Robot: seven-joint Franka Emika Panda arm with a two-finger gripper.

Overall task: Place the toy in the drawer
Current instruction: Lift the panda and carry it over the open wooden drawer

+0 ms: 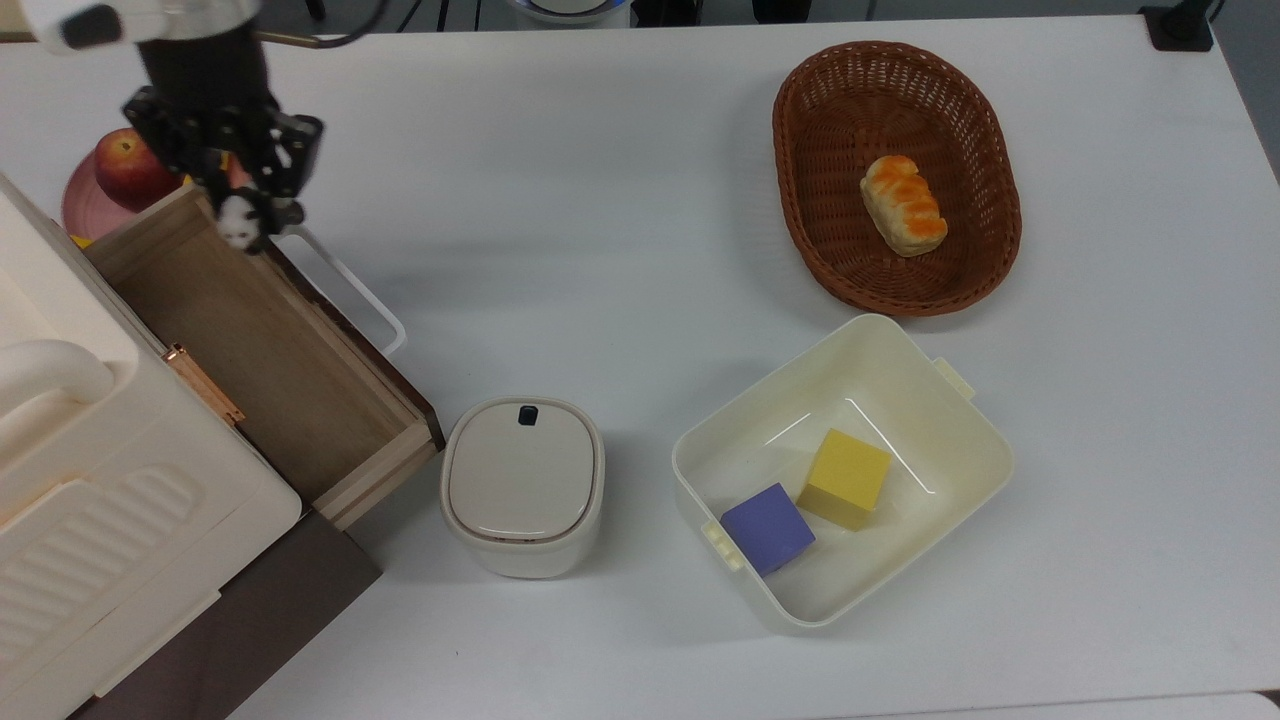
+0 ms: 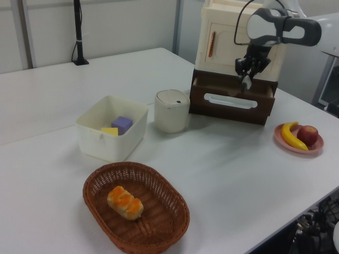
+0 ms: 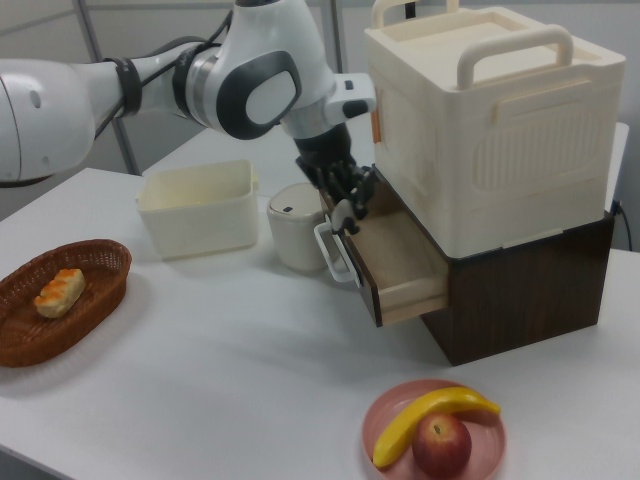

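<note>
The toy is a tiny black-and-white panda, and my gripper is shut on it. In the top view it hangs over the front panel of the open drawer, at the end nearest the fruit plate. The drawer is a shallow light-wood box with a dark front and a white loop handle, and I see nothing inside it. In the left view the gripper holds the toy just above the drawer front. From the right view the toy hangs by the drawer beside the handle.
The cream cabinet rises over the drawer. A pink plate with an apple and a banana lies behind the gripper. A lidded white canister stands by the drawer's near corner. A cream tub holds a purple and a yellow cube. A wicker basket holds bread.
</note>
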